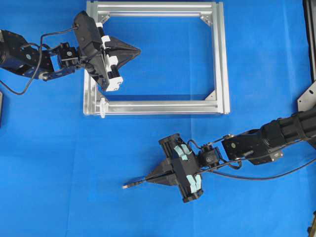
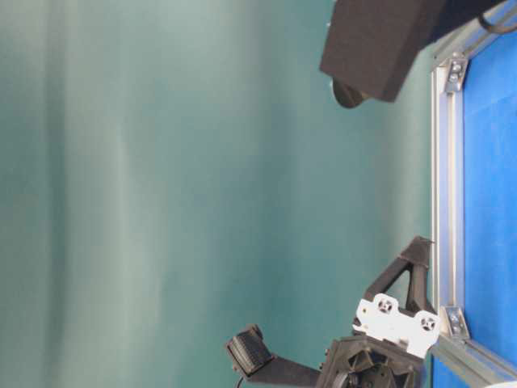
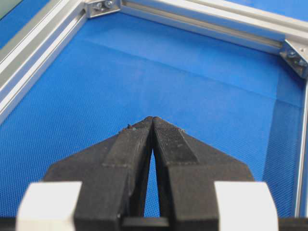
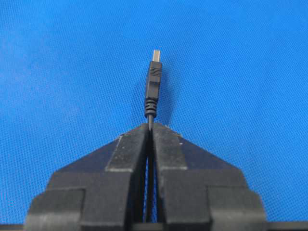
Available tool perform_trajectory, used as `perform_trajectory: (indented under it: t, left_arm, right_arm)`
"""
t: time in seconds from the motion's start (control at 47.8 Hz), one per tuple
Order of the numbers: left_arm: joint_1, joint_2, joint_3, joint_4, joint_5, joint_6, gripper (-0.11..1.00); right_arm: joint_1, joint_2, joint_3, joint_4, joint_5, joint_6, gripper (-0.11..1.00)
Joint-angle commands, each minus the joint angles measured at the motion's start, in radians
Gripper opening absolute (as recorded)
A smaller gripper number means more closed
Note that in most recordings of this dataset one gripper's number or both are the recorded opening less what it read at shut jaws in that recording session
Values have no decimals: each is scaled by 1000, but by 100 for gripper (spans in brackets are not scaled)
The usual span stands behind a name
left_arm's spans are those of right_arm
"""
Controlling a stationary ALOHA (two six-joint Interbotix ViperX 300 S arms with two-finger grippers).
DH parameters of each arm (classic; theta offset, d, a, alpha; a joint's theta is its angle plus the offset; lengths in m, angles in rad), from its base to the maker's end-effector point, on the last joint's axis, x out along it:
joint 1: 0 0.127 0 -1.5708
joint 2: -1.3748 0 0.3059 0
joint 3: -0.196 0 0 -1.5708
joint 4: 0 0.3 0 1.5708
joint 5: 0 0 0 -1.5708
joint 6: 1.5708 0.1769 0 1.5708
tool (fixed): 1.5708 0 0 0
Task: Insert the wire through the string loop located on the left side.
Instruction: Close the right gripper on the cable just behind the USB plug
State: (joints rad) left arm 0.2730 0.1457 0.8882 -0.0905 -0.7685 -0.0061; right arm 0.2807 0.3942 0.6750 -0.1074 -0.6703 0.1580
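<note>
My right gripper (image 1: 149, 177) (image 4: 150, 126) is shut on the wire, pinching the thin black cable just behind its plug. The dark plug (image 4: 153, 82) with a metallic tip sticks out past the fingertips, and in the overhead view the plug (image 1: 130, 185) points left, low over the blue mat. A small white piece that I take for the string loop (image 1: 102, 106) sits at the lower left corner of the aluminium frame (image 1: 222, 59), well above and left of the plug. My left gripper (image 1: 138, 49) (image 3: 152, 119) is shut and empty, over the frame's upper left part.
The square silver frame (image 3: 33, 57) lies on the blue mat and surrounds the left gripper's tips. The frame rail (image 2: 447, 202) and the left gripper's fingers (image 2: 408, 267) show in the table-level view. A silver bracket (image 1: 308, 96) stands at the right edge.
</note>
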Motion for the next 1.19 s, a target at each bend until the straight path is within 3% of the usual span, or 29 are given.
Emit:
perform_trajectory:
  t: [0.0, 0.44, 1.172]
  left_arm:
    - [-2, -32, -6, 2, -5, -2, 0]
    - [-2, -34, -6, 3, -6, -2, 0]
    - [-6, -34, -5, 2, -5, -3, 0]
  right_arm:
    - [3, -48, -6, -2, 11, 3, 0]
    - [-3, -273, 9, -2, 264, -14, 0]
    - [-3, -291, 12, -3, 270, -15, 0]
